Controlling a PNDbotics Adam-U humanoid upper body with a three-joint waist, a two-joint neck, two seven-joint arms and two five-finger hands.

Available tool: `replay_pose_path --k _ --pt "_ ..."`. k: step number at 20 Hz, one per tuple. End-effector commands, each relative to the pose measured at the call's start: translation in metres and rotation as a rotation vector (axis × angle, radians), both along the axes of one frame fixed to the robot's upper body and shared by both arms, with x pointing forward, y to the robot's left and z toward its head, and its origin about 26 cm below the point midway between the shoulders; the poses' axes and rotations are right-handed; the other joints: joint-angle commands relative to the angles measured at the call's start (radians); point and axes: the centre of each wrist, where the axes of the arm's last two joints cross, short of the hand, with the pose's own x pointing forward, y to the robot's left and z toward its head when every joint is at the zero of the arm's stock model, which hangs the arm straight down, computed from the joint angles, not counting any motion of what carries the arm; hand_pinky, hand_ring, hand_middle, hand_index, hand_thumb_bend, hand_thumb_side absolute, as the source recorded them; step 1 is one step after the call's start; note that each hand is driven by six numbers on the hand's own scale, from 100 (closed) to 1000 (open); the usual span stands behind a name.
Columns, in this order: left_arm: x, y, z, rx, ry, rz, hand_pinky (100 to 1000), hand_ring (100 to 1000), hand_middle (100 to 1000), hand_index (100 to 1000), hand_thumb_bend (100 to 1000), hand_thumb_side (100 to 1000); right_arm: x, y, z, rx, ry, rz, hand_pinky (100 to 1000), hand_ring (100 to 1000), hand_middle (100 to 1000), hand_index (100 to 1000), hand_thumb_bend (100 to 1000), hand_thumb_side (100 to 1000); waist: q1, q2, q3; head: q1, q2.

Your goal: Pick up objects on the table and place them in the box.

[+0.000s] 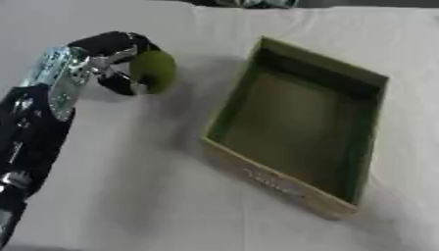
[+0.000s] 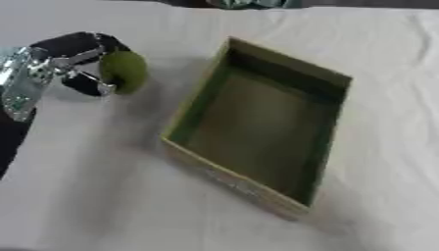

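Nearest the camera, to the right of the left hand (image 1: 107, 56), sits the box (image 1: 274, 184) — an open rectangular tray, seemingly cardboard, with tan outer walls and a dull green lining, set askew on the white cloth (image 1: 129, 196) so its long axis runs from the near right corner toward the far left. Black, silver-jointed fingers curl round a green ball (image 1: 154, 70) — smooth-looking, slightly wider than tall — held at the hand's right side, just left of the box's far corner and outside it.
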Motion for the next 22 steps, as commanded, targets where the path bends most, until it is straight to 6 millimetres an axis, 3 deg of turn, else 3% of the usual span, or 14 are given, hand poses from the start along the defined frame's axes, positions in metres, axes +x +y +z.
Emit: replay_pose_path --k 1,3,5,7,9,12,17,22 --pt "-0.003 -0.001 0.012 -0.043 -0.056 -0.027 656 747 534 751 100 100 -0.005 -0.002 0.007 -0.009 -0.024 0.0 839 740 592 753 100 470 0.0 -0.019 0.001 0.0 -0.01" --pt "-0.007 -0.002 0.017 -0.076 -0.093 -0.046 566 662 473 679 100 100 -0.005 -0.002 0.007 -0.008 -0.023 -0.002 839 740 592 753 100 470 0.0 -0.02 0.002 -0.001 -0.009" --pt "-0.01 -0.003 0.021 -0.088 -0.136 -0.056 526 624 462 666 100 100 -0.005 -0.003 0.006 -0.007 -0.023 -0.004 839 740 592 753 100 470 0.0 -0.021 0.002 -0.001 -0.008" --pt "-0.011 -0.004 0.024 -0.083 -0.177 -0.06 482 589 454 653 157 100 -0.005 -0.003 0.006 -0.005 -0.023 -0.006 839 740 592 753 100 470 0.0 -0.022 0.003 -0.002 -0.008" --pt "-0.013 -0.005 0.027 -0.069 -0.22 -0.064 450 533 444 644 269 100 -0.005 -0.003 0.006 -0.003 -0.023 -0.006 839 739 592 753 100 470 -0.001 -0.023 0.002 -0.002 -0.007" --pt "-0.017 -0.009 0.033 -0.048 -0.291 -0.081 425 470 420 615 344 100 -0.005 -0.004 0.006 -0.001 -0.025 -0.008 839 739 592 753 100 470 -0.001 -0.025 0.002 -0.004 -0.005" --pt "-0.027 -0.017 0.045 -0.035 -0.426 -0.128 413 449 406 596 462 100 -0.005 -0.007 0.008 0.004 -0.036 -0.019 835 735 592 752 100 470 0.0 -0.028 0.001 -0.007 -0.002" --pt "-0.038 -0.031 0.058 -0.077 -0.544 -0.226 391 438 406 595 454 100 -0.007 -0.012 0.012 0.017 -0.069 -0.043 828 728 593 749 100 470 -0.001 -0.031 -0.002 -0.01 0.003"
